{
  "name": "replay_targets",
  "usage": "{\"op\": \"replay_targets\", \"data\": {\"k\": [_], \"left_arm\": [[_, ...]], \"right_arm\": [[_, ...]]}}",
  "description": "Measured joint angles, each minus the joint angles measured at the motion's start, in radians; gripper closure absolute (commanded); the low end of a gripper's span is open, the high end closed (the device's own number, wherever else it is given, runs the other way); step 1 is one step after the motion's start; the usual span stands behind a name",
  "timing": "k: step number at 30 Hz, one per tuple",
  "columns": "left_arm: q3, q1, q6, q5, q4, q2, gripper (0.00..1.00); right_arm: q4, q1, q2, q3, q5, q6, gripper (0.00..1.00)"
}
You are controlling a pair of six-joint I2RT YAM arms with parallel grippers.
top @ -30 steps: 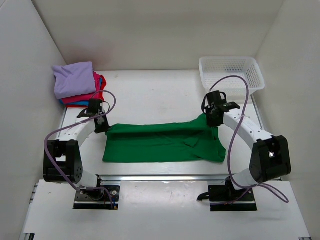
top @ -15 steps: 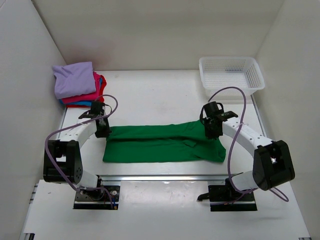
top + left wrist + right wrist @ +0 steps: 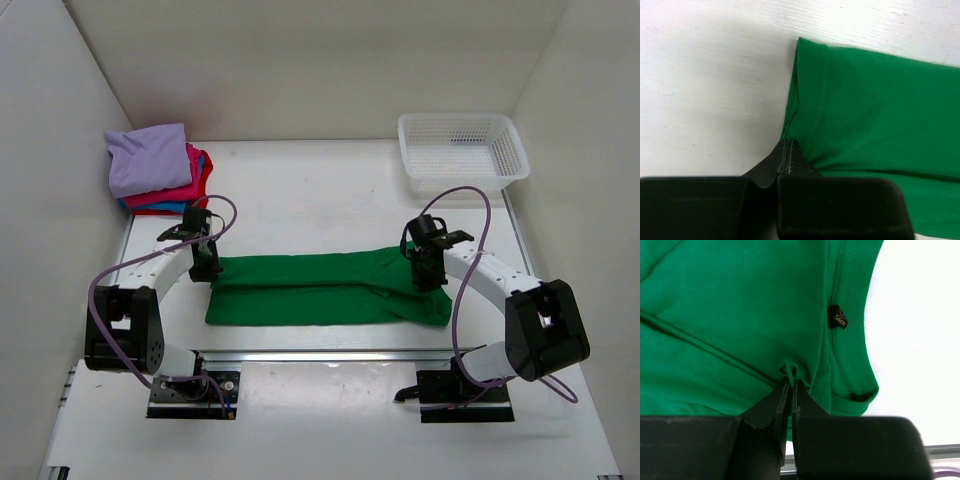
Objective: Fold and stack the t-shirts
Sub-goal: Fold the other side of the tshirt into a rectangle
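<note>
From above: green shirt [image 3: 320,290] spread as a long band on the near part of the table [image 3: 320,190], long axis running left to right. Left gripper [image 3: 207,268] at the band's left end, on the left edge short of the far corner. Right gripper [image 3: 428,275] at the right end, nearer the near edge. 1 gripper per end, so neither arm nearer than the other, with the cloth spanning the gap between the 2. Stack [image 3: 155,165] of folded shirts, lavender on top, well apart at the far left, closer to the left arm. Basket [image 3: 462,148] at the far right.

Left wrist: jaws together on a small pinch of green hem at the left edge. Cloth fanning away ahead and to the right of the pinch, bare table to the left.

Right wrist: jaws clamped on a puckered tuck of green. Neckline and a dark size label [image 3: 838,317] just right of the pinch, most of the shirt ahead and to the left.

Judged as near the end of a fold, with the held cloth probably about to be laid down and let go. Calls for both ends travelling together, parallel to the long axis, or a skewed crease
</note>
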Motion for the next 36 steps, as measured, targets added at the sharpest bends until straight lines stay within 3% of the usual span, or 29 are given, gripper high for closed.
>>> {"op": "replay_targets", "data": {"k": [5, 7, 11, 14, 18, 19, 22, 29, 36], "left_arm": [[0.000, -0.002, 0.016, -0.033, 0.000, -0.025, 1.00], [0.000, -0.004, 0.023, -0.053, 0.000, -0.031, 0.88], [0.003, -0.003, 0.040, -0.114, -0.013, -0.031, 0.44], [0.020, 0.001, 0.049, -0.159, -0.024, -0.032, 0.34], [0.047, -0.002, 0.068, -0.187, -0.020, -0.045, 0.44], [0.047, -0.007, 0.078, -0.177, -0.012, -0.054, 0.49], [0.047, -0.057, 0.096, -0.122, 0.014, -0.087, 0.53], [-0.021, -0.211, 0.056, -0.014, 0.108, -0.079, 0.52], [-0.061, -0.265, -0.034, -0.019, 0.110, 0.038, 0.56]], "right_arm": [[0.004, -0.002, 0.000, -0.014, 0.003, 0.006, 0.96], [0.004, -0.002, 0.000, -0.016, 0.002, 0.007, 0.88], [-0.003, -0.001, 0.000, -0.016, 0.012, 0.013, 0.70], [-0.021, -0.002, -0.016, -0.015, 0.024, 0.010, 0.63], [-0.053, -0.008, -0.061, 0.018, 0.031, 0.006, 0.62], [-0.054, -0.007, -0.074, 0.032, 0.031, 0.005, 0.61], [-0.020, 0.002, -0.101, 0.071, 0.019, 0.006, 0.61], [0.074, 0.090, 0.002, 0.081, -0.010, 0.042, 0.62], [0.137, 0.101, 0.187, 0.074, -0.049, 0.073, 0.62]]}}
